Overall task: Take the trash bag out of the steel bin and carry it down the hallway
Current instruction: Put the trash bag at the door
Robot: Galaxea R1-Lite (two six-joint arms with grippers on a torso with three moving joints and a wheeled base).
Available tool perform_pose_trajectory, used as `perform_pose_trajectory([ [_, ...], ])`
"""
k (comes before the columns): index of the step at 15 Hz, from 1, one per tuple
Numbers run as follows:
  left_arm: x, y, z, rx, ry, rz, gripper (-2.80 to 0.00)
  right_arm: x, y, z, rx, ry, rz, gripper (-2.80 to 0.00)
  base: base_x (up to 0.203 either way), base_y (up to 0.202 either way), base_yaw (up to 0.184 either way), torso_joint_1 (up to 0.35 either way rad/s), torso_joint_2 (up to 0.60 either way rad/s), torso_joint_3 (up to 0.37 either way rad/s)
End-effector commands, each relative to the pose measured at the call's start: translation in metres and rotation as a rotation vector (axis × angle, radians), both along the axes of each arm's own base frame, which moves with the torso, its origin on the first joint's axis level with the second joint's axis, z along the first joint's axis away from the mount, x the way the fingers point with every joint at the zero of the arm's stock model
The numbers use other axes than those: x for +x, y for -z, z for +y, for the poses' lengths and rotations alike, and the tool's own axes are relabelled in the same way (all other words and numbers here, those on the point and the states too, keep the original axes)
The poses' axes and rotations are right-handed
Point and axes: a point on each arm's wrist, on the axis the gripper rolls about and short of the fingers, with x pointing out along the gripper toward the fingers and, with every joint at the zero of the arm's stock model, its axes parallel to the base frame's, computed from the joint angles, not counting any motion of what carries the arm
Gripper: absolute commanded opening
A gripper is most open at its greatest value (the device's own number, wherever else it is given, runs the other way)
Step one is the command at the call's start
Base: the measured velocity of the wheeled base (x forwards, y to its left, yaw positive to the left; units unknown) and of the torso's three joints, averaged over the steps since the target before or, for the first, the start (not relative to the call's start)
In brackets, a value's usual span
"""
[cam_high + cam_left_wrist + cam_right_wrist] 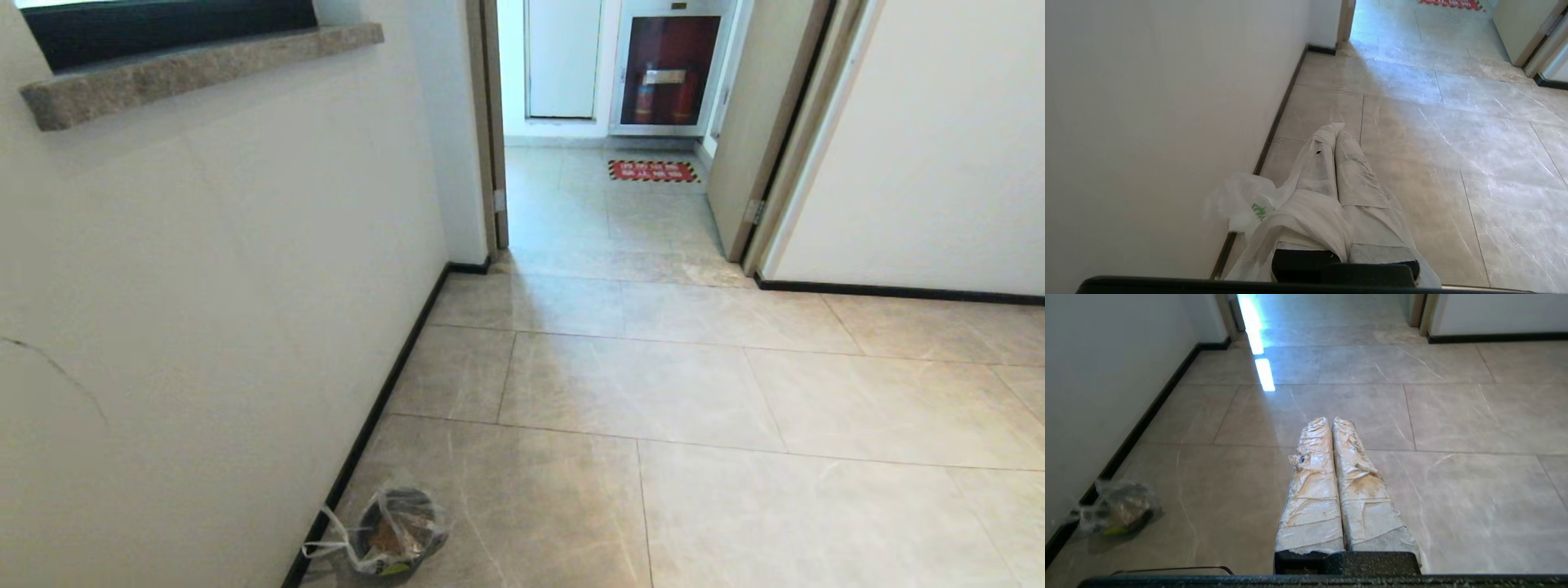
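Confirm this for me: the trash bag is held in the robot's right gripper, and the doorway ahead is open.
Wrong side. The trash bag is held in the robot's left gripper, as the left wrist view shows. The doorway ahead is open.

A stone window ledge (196, 69) juts from the wall at upper left; a red hazard-striped floor sign (653, 171) lies beyond the doorway, below a red cabinet (669, 69).
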Motion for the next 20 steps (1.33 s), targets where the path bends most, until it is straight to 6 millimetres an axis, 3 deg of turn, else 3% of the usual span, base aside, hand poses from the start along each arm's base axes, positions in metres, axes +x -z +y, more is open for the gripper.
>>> perform_pose_trajectory([
  [1, 0.0001, 0.0, 0.0, -0.001, 0.0, 0.002, -2.8, -0.0002, 0.0001, 0.0, 0.001, 0.0, -0.001, -2.8, 0.196, 0.0, -0.002, 0.0, 0.0, 0.007],
  [20, 0.0002, 0.0002, 0.0, -0.001, 0.0, 0.002, -2.8, -0.0002, 0.0001, 0.0, 0.001, 0.0, -0.001, -2.8, 0.191, 0.0, 0.002, 0.003, 0.0, 0.002],
])
